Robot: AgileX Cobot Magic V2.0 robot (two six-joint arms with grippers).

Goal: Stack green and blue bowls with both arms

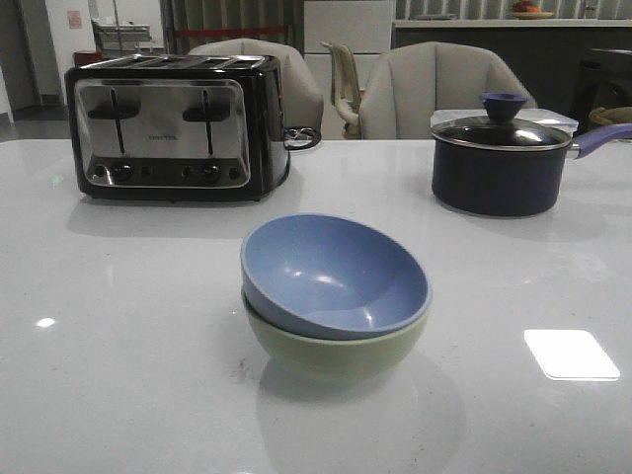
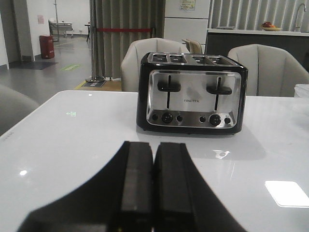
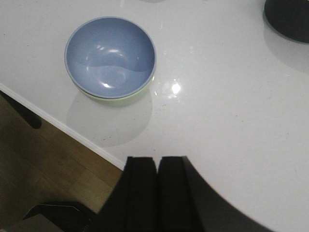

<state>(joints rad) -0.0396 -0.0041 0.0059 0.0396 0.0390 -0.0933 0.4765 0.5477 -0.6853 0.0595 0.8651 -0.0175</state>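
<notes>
Two bowls stacked, blue bowl (image 1: 334, 276) in green bowl (image 1: 331, 357); toaster (image 2: 192, 92) w/ "FINETEK" label.

Both hands closed and empty.
The left hand (image 2: 153, 186) has its two dark fingers pressed together, holding nothing; the right hand (image 3: 158, 191) likewise has its fingers together, gripping nothing, raised above the table.

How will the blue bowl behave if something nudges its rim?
The blue bowl sits tilted inside the green bowl, not seated flat, so it would probably rock or slide. Its surface shows glossy highlights, which suggests it is slick. It looks rigid and probably light, so a push might shift both bowls.
</notes>
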